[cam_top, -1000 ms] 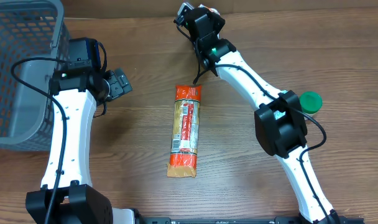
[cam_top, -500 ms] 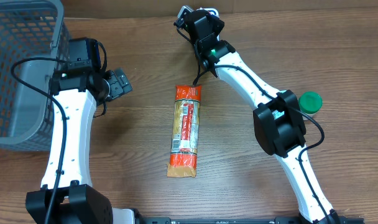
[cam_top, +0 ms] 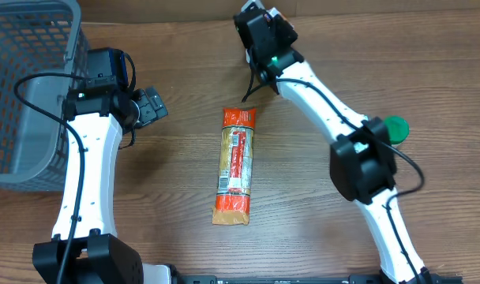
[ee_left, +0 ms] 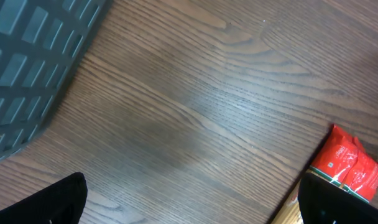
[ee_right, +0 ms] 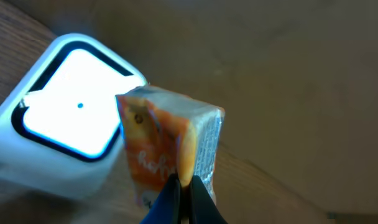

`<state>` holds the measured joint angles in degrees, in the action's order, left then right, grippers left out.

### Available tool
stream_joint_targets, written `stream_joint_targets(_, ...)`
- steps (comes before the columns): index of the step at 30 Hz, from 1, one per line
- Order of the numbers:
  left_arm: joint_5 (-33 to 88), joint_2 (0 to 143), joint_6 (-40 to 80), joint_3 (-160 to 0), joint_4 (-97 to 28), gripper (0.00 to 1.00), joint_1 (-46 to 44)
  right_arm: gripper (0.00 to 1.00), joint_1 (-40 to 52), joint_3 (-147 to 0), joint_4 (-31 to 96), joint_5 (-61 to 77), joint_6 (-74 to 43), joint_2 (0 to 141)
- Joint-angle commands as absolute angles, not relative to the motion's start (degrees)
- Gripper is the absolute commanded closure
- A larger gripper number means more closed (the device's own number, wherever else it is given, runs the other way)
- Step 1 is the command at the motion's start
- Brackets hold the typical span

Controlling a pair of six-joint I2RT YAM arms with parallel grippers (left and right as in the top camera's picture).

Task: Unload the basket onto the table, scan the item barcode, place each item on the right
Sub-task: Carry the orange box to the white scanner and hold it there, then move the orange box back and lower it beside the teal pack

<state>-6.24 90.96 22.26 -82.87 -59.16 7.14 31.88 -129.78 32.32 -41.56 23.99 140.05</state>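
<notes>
The brown table [cam_top: 169, 237] has a grey basket [cam_top: 19, 47] at its left edge and a long orange packet [cam_top: 234, 166] flat in the middle. The left gripper [cam_top: 154, 105] has its fingers wide apart, holding nothing. Beside a glowing white scanner [ee_right: 71, 118], the right gripper [ee_right: 179, 194] pinches a small orange packet [ee_right: 167, 143], maybe a snack.

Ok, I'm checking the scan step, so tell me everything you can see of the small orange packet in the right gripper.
The small orange packet looks like glossy film: an orange face with pale lettering, a silvery side, a crimped top edge. It stands upright, pinched at its lower edge by the shut right gripper, its left edge overlapping the lit white scanner in the wrist view; contact cannot be told. No barcode shows. Overhead, the arm hides most of it.
</notes>
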Motion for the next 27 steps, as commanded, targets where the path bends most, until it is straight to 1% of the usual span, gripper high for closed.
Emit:
stream_joint_targets(1, -6.39, 91.37, 21.63, -82.65, -59.16, 0.0, 7.11, 0.96, 32.91, -130.63, 40.42, -40.14, 9.56, 125.75)
stream_joint_targets(4, -6.39, 91.37, 21.63, -82.65, -59.16, 0.0, 7.11, 0.96, 32.86, -130.63, 52.27, -34.46, 2.98, 119.72)
stream_joint_targets(9, -6.39, 91.37, 21.61, -82.65, -59.16, 0.0, 7.11, 0.96, 30.65, -130.63, 70.43, -26.35, -4.56, 112.38)
stream_joint_targets(15, -6.39, 91.37, 21.63, -82.65, -59.16, 0.0, 7.11, 0.96, 24.36, -130.02, 87.99, -17.32, -10.31, 110.83)
stream_joint_targets(20, -6.39, 91.37, 21.61, -82.65, -59.16, 0.0, 7.11, 0.96, 19.25, -122.63, 91.24, -14.68, -10.31, 110.85)
stream_joint_targets(27, -6.39, 91.37, 21.61, -82.65, -59.16, 0.0, 7.11, 0.96, 14.55, -107.37, 87.39, -14.61, -10.5, 110.85)
